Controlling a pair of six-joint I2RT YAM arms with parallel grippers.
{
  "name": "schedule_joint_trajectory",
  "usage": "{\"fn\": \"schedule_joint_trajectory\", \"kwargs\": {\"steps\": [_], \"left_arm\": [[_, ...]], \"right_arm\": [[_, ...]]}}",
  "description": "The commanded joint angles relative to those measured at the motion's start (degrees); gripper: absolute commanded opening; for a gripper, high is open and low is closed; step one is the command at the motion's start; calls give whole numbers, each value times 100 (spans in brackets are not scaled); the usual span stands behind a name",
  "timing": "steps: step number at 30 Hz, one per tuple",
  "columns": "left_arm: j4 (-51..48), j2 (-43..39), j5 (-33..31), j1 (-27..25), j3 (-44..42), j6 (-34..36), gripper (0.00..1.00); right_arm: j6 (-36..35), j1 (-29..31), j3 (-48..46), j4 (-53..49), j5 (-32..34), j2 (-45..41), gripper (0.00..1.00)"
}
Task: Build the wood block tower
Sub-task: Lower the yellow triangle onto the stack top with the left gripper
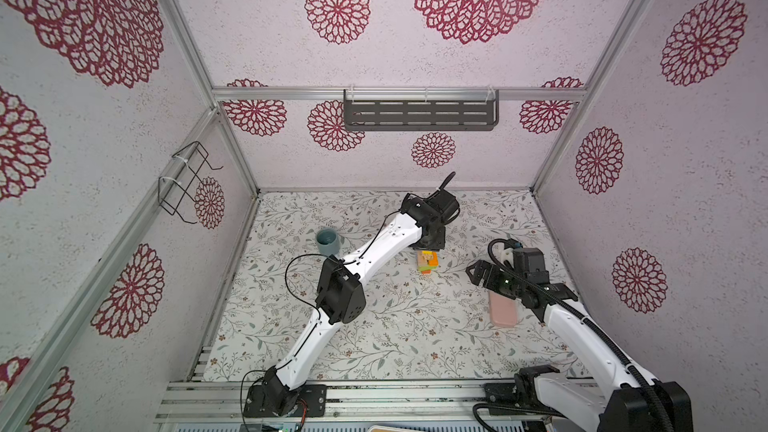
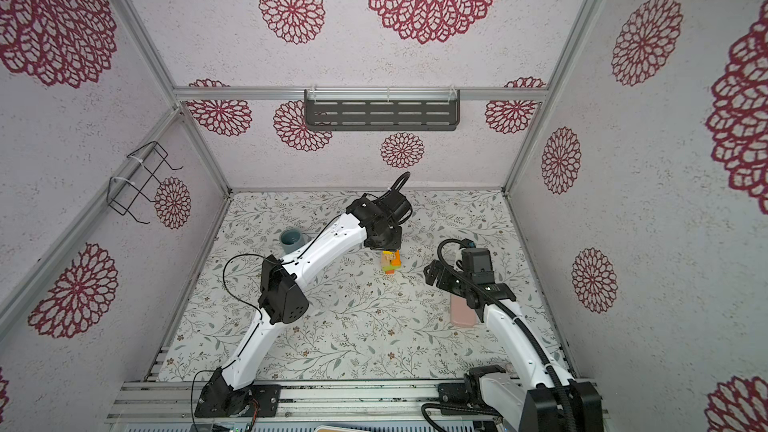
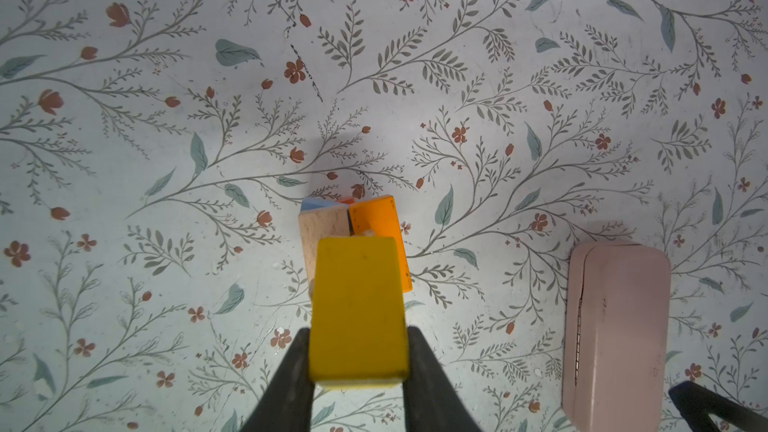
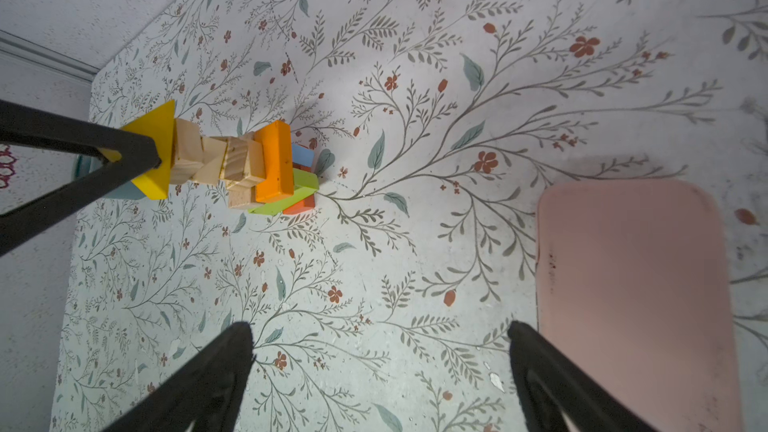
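The tower [image 1: 428,263] [image 2: 391,263] stands mid-table, towards the back. In the right wrist view it shows red, light blue and green blocks at the base, then an orange block [image 4: 274,164] and several plain wood blocks [image 4: 239,162]. On top sits a yellow block [image 4: 156,139] [image 3: 357,305] against the uppermost plain block. My left gripper [image 3: 359,331] is shut on that yellow block from above. The left wrist partly hides the tower's top in both top views. My right gripper [image 4: 380,334] [image 1: 478,274] hovers open and empty to the right of the tower.
A flat pink slab [image 1: 503,311] [image 4: 631,284] lies on the table [image 1: 395,338] beside and below the right gripper. A grey-blue mug [image 1: 328,241] stands at the back left, next to the left arm. Walls enclose the table on three sides.
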Motion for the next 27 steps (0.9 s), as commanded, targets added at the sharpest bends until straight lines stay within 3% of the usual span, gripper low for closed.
{"fn": "schedule_joint_trajectory", "kwargs": {"steps": [1,27], "left_arm": [[33,64,-52,86,156,42,29],[16,122,23,91,221,33,29]], "right_arm": [[-67,-60,-41,137,-98,-16,99],[-87,-122,-59,195,-175,80,99]]}}
